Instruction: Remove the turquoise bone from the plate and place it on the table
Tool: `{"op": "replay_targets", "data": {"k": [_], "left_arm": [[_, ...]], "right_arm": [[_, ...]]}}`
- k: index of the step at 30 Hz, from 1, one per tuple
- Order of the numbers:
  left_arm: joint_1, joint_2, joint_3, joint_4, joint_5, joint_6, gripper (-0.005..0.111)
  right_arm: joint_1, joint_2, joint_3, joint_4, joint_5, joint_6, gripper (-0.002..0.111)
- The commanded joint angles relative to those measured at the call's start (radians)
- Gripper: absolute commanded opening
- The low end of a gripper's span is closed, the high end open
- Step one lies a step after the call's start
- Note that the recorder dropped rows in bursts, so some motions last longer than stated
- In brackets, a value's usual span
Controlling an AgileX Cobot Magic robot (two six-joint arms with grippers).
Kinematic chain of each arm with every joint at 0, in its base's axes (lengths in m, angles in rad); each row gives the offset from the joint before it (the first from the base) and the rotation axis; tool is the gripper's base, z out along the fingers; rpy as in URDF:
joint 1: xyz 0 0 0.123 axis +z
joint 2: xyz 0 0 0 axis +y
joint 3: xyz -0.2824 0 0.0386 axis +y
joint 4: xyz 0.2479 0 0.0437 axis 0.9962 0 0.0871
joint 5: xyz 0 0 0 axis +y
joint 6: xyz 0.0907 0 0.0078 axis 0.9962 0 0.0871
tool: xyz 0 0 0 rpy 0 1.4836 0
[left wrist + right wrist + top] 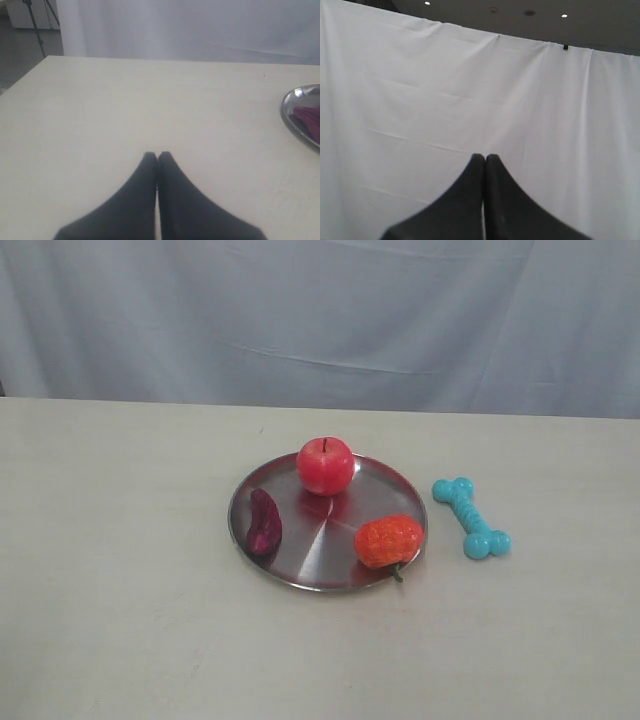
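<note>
Turquoise ribbed rubber bone (471, 518) lies on cream matte surface (120, 590), just right of round silver metal plate (310, 545), not touching. Left claw (157, 156) and right claw (485, 157) both pinched closed, empty.

the bone (471, 518) lies on the table (120, 590) just right of the plate (315, 542), which holds an apple (325, 465).

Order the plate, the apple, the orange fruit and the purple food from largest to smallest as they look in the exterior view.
1. plate
2. apple and orange fruit, about alike
3. purple food
</note>
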State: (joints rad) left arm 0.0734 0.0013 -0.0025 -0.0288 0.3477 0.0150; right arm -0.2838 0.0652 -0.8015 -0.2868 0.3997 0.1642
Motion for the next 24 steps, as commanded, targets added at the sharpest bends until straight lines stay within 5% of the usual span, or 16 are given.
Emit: {"op": "replay_targets", "data": {"k": [1,12,24], "left_arm": [[0.004,-0.001,0.003,-0.004,-0.005,-0.004,0.000],[0.004,-0.001,0.003,-0.004,-0.005,-0.004,0.000],[0.004,-0.001,0.003,-0.004,-0.005,-0.004,0.000]], "right_arm": [[-0.005,-0.063,0.001,-0.002,-0.001,-0.002,0.000],[-0.005,-0.065,0.044,0.008,0.050,0.006,0.000],[-0.005,-0.065,0.558,0.061,-0.241,0.072,0.000]]}}
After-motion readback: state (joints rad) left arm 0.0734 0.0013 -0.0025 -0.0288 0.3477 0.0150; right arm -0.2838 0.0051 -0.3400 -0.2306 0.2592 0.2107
